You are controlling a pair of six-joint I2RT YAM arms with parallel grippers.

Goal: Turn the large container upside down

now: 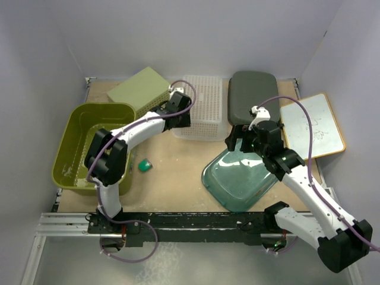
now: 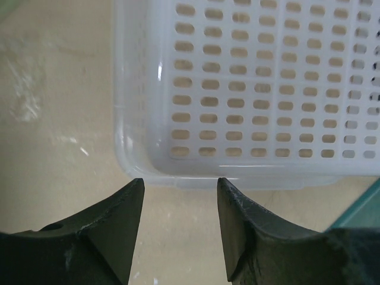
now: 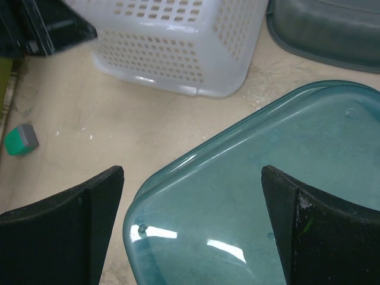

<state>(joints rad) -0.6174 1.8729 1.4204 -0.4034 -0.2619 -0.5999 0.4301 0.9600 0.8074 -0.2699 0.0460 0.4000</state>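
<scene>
Right gripper (image 3: 191, 172) released, jaws wide, hovering over teal large container (image 3: 267, 148), which lies bottom-up directly below it. Left gripper (image 2: 179, 183) also released, white perforated basket (image 2: 255, 101) just ahead of its fingertips.

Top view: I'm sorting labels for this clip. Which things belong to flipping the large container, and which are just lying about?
Job, probably:
teal container, already bottom-up; right gripper, open over it.

Lying about:
white basket, with the left gripper open at its edge; olive tub; olive box; grey container; whiteboard; green block.
</scene>
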